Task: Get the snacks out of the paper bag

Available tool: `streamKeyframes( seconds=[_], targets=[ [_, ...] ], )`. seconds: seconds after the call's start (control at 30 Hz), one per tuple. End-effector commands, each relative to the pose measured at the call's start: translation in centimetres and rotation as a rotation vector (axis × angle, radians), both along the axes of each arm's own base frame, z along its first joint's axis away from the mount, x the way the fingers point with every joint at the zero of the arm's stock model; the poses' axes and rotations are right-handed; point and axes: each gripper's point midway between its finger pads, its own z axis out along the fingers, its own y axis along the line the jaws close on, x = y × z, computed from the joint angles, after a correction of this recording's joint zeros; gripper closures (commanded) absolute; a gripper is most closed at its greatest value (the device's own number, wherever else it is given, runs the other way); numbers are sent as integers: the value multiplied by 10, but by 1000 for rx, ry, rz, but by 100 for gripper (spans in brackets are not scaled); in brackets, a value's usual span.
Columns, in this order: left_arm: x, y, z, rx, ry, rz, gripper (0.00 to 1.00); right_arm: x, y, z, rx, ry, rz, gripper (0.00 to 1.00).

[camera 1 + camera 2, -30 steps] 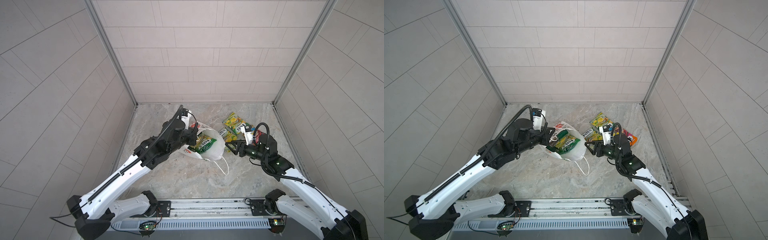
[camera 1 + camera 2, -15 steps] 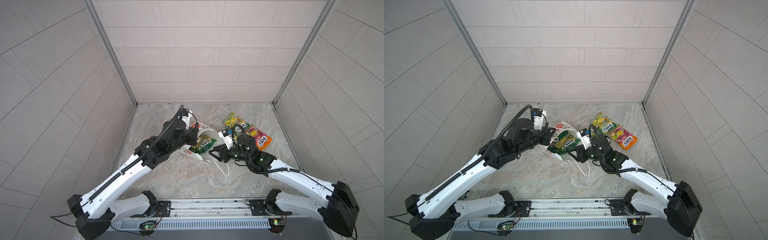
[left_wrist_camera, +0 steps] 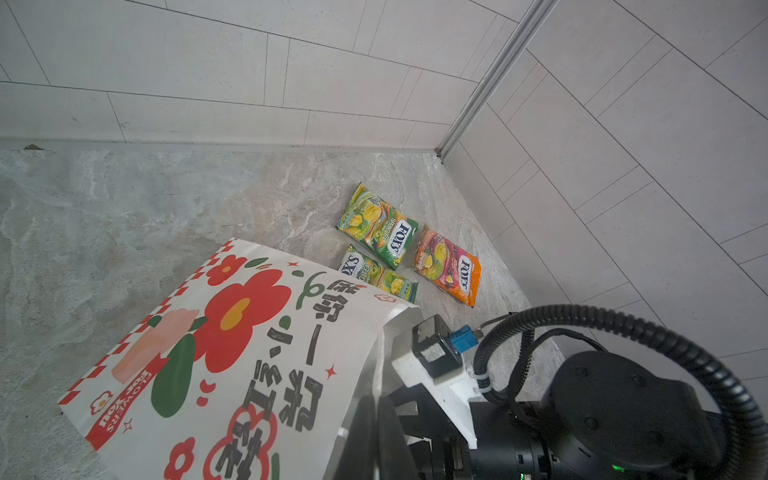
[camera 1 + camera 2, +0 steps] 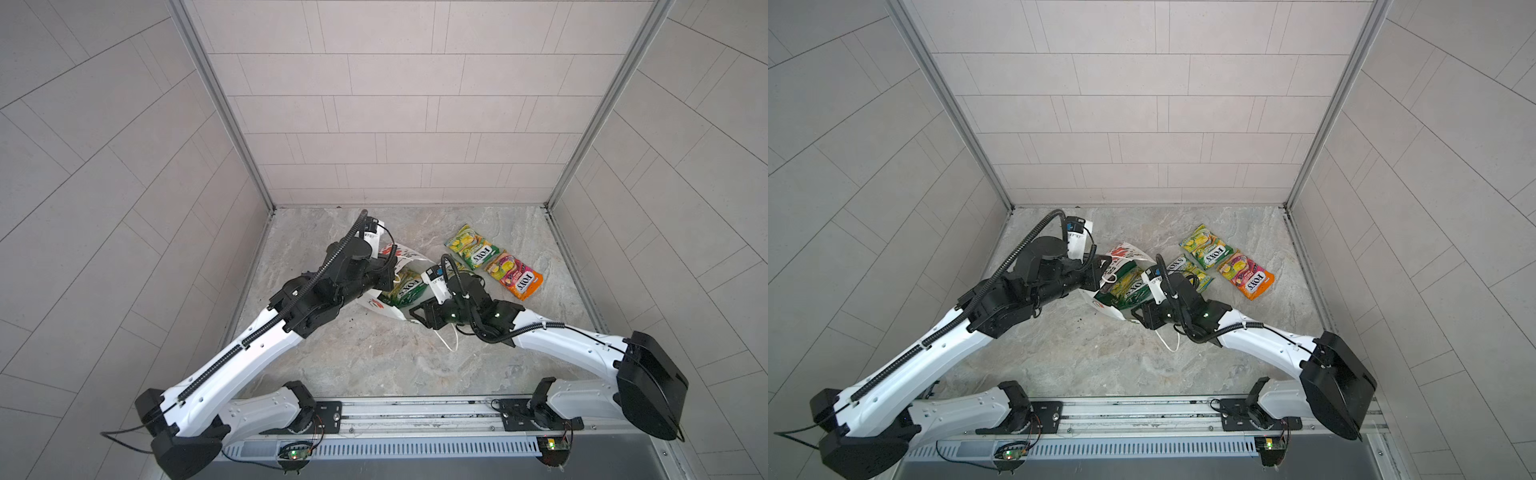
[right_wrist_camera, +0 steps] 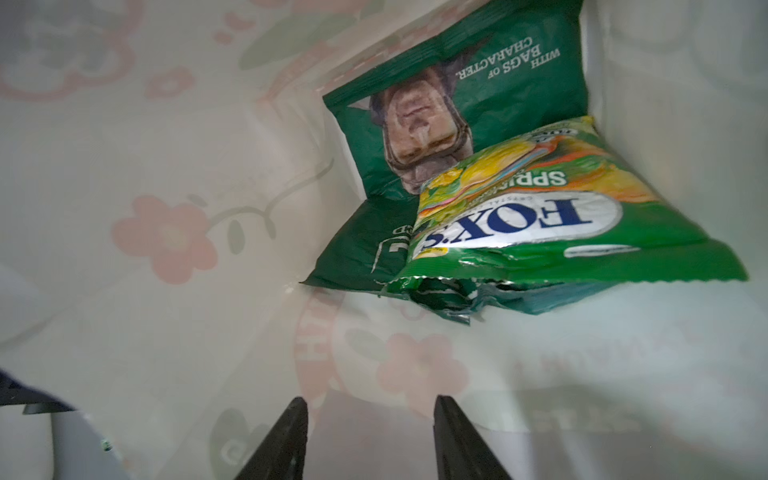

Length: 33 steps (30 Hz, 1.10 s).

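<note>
Paper bag: the paper bag (image 4: 376, 302) (image 3: 232, 332) is laid on its side near the middle of the bench (image 4: 374, 365), with its mouth turned toward the right edge and held agape.
Snacks inside: a yellow-green FOX'S packet (image 5: 540, 220) (image 4: 405, 284) is seen lying on the dark green crisp bag (image 5: 469, 75); both are lodged within the bag, beyond its mouth.
Snacks outside: a second yellow-green packet (image 4: 471, 251) (image 3: 378, 224) and the orange-pink packet (image 4: 513, 275) (image 3: 449, 264) are laid side by side toward the far right corner. A third yellow-green packet (image 4: 1192, 270) (image 3: 376, 272) is placed between them and the bag.
Hidden or unclear: the third packet is partly covered by the bag's upper wall in the left wrist view and by the right arm (image 4: 561, 336) in both top views. Much of the crisp bag is covered by the packet on it, and its lettering can be read only in part.
Right gripper: the right gripper (image 5: 370, 401) (image 4: 415, 316) is set at the bag's mouth and pointed inward. Its jaws are parted about halfway and nothing is caught between them. The inner packet's crimped edge is found ahead of the fingertips, near but apart.
Left gripper: the left gripper (image 4: 385, 277) is closed on the upper edge of the bag at the mouth, and that wall is held raised by it. Whether paper or cord is pinched cannot be told.
Cord handle: a white cord handle (image 4: 451, 343) is draped on the bench below the right gripper, toward the near edge.
</note>
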Motion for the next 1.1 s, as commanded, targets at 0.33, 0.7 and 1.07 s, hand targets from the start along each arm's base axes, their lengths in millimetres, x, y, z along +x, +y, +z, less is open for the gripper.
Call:
streamKeyframes(
  seconds=[0.33,0.7,1.07],
  targets=[
    [-4,-5,5,-25,-11,-31,100,38,0,-12,77,95,-296,49],
    [-6,-10,3,-33,-2,-59,100,54,6,1,236,155,-447,46],
    [-9,-16,7,-58,0,-86,100,65,-10,-6,207,190,-622,46]
  ],
)
